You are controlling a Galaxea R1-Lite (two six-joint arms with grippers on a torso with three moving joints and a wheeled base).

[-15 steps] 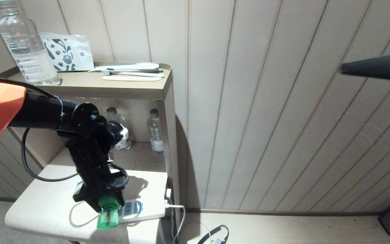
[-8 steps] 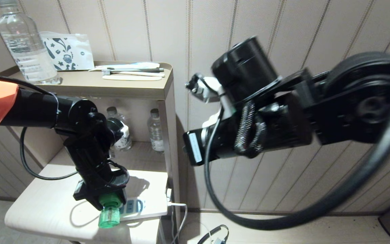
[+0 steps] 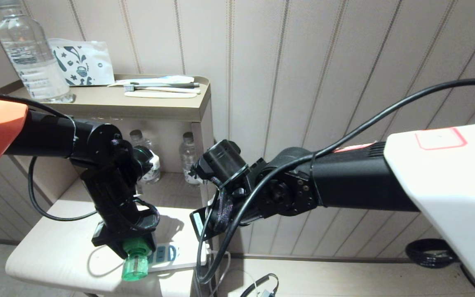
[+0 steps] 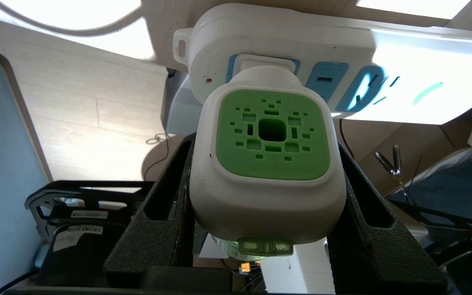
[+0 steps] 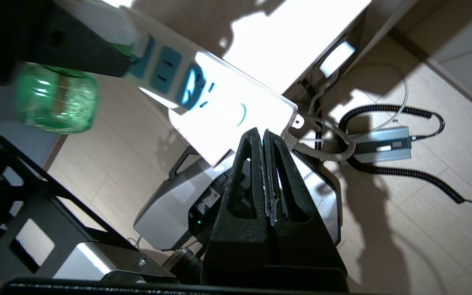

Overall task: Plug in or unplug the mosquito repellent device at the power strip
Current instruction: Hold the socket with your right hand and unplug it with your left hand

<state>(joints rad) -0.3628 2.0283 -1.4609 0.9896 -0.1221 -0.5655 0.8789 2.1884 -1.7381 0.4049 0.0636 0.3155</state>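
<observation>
Left gripper (image 4: 266,205) grasps repellent device (image 4: 268,164), plugged into power strip (image 4: 383,53) on bench (image 3: 56,251).
Right gripper (image 5: 264,141): jaws clenched, empty, at strip's cord end, 3 o'clock of device.

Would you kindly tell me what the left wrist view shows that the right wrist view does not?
Only the left wrist view shows the white mosquito repellent device's perforated green face, clamped by the left gripper and seated in the strip's end socket. Only the right wrist view shows the shut right gripper and a grey adapter on the floor. Both show the flat white power strip.
</observation>
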